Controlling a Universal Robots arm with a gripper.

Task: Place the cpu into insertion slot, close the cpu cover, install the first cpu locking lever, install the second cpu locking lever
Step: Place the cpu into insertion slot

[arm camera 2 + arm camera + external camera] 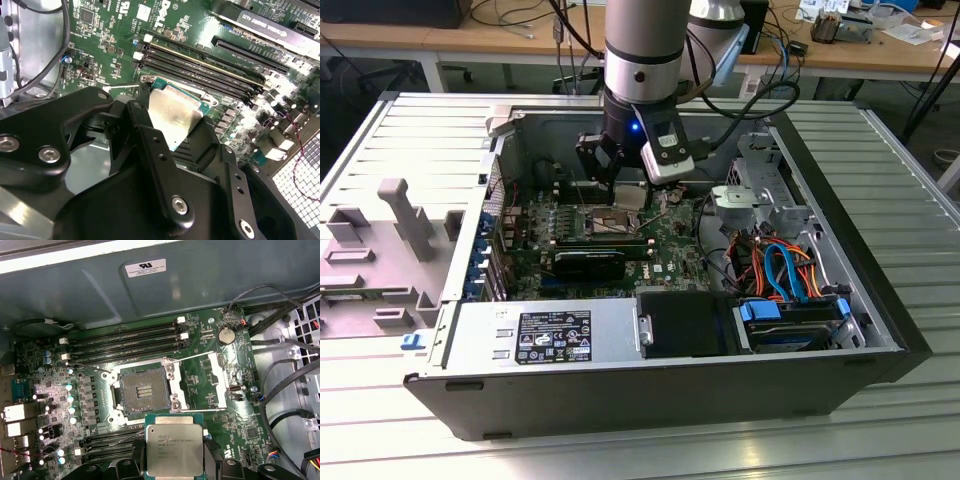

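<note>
The gripper (173, 125) is closed on the cpu (174, 450), with its black fingers (141, 117) pressing on two opposite edges. In the first wrist view the chip is just beside the insertion slot (143, 390), not over it. The slot is uncovered, and its dark centre is visible. The lower edge of the chip is cut off there. The case wall (100, 285) stands near the slot.

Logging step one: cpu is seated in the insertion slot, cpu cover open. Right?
No. In the first wrist view the gripper holds the cpu short of the insertion slot, which sits bare. The cpu cover is open, as said.
</note>
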